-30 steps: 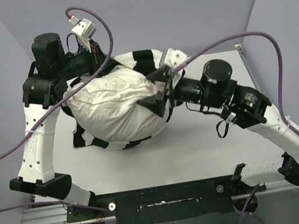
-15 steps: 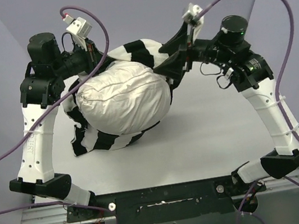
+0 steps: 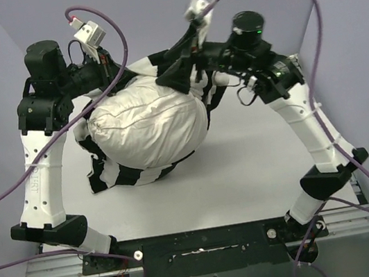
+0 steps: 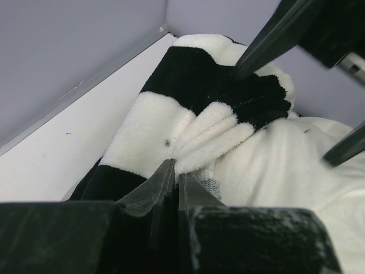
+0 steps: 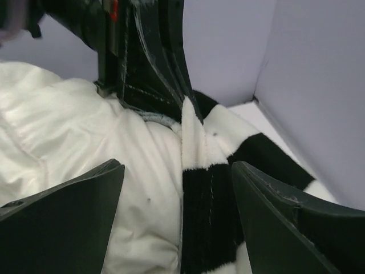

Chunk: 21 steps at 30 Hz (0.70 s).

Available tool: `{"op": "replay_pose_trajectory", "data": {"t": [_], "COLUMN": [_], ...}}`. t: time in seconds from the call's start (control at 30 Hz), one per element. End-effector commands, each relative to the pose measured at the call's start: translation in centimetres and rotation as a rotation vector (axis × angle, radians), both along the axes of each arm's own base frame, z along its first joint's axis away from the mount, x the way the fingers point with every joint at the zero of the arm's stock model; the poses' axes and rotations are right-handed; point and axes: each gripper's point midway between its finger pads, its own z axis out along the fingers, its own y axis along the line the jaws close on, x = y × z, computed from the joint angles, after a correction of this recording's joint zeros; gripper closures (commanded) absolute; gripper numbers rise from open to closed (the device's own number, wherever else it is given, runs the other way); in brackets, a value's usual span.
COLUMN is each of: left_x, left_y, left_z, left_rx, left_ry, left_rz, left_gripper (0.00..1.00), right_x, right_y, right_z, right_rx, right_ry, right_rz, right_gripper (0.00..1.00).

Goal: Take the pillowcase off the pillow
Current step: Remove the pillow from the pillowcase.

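Note:
The plump white pillow (image 3: 147,127) is held up above the table, left of its middle, most of it bare. The black and white striped pillowcase (image 3: 158,62) is bunched along the pillow's far side and under its near left (image 3: 116,175). My left gripper (image 3: 122,84) is shut on the pillowcase's fluffy edge at the far left; in the left wrist view its fingertips (image 4: 174,177) pinch the fabric (image 4: 171,108) beside the pillow (image 4: 285,165). My right gripper (image 3: 183,65) is open and empty, hovering over the far edge. In the right wrist view (image 5: 177,188) its jaws straddle the pillowcase seam (image 5: 211,200) and the pillow (image 5: 85,137).
Lavender walls close in at the back and both sides (image 3: 254,1). Grey tabletop (image 3: 258,162) shows in front and to the right of the pillow. Purple cables (image 3: 305,14) loop over both arms. My two grippers are close together at the pillow's far edge.
My right gripper has lifted off the pillow's right side and swung back and left to the far edge. The pillow has shifted a little left. The left gripper keeps its hold.

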Motion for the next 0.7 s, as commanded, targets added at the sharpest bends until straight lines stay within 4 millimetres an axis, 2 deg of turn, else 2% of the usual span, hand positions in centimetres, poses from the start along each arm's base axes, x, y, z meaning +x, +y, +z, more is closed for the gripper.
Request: {"op": "replay_pose_trajectory", "data": {"t": [0.0, 0.13, 0.17, 0.23, 0.27, 0.3, 0.33, 0.37, 0.4, 0.47, 0.57, 0.63, 0.67], "left_x": [-2.1, -3.3, -3.6, -3.9, -4.1, -4.4, -4.7, -5.2, -5.8, -7.3, -9.7, -11.0, -11.5], "left_y": [0.9, 1.3, 1.5, 2.0, 2.3, 2.6, 2.8, 3.0, 3.2, 3.5, 3.6, 3.5, 3.3], "left_z": [3.0, 4.4, 5.0, 6.2, 6.9, 7.7, 8.5, 9.4, 10.2, 11.9, 13.6, 13.8, 13.3], "left_rx": [-0.016, -0.021, -0.022, -0.022, -0.023, -0.023, -0.020, -0.015, -0.009, 0.000, 0.011, 0.008, 0.012], "left_ry": [-0.077, -0.126, -0.147, -0.193, -0.220, -0.253, -0.290, -0.332, -0.379, -0.479, -0.592, -0.613, -0.602], "left_rz": [-0.013, -0.024, -0.020, -0.007, 0.001, 0.003, 0.005, 0.007, 0.009, 0.004, -0.026, -0.055, -0.080], "left_gripper": [1.00, 1.00, 1.00, 1.00, 0.91, 0.69, 0.43, 0.26, 0.17, 0.12, 0.09, 0.05, 0.04], "right_x": [3.2, 3.9, 4.1, 5.4, 6.6, 7.3, 7.6, 7.9, 7.9, 7.7, 6.6, 6.3, 6.0], "right_y": [1.5, 2.4, 2.3, 1.8, 1.0, 0.6, 0.5, 0.6, 0.8, 1.8, 3.9, 5.0, 5.7], "right_z": [-6.7, -10.5, -11.5, -12.9, -13.0, -12.9, -12.4, -11.8, -11.1, -10.2, -8.8, -8.7, -8.6], "right_rx": [-0.233, -0.335, -0.364, -0.406, -0.416, -0.411, -0.395, -0.380, -0.366, -0.363, -0.358, -0.359, -0.353], "right_ry": [0.049, 0.075, 0.086, 0.116, 0.130, 0.142, 0.141, 0.131, 0.115, 0.077, 0.029, 0.016, 0.011], "right_rz": [-0.154, -0.154, -0.165, -0.241, -0.326, -0.378, -0.400, -0.418, -0.437, -0.452, -0.439, -0.433, -0.425], "right_gripper": [0.25, 0.36, 0.45, 0.79, 0.96, 1.00, 1.00, 1.00, 1.00, 1.00, 1.00, 1.00, 1.00]}}
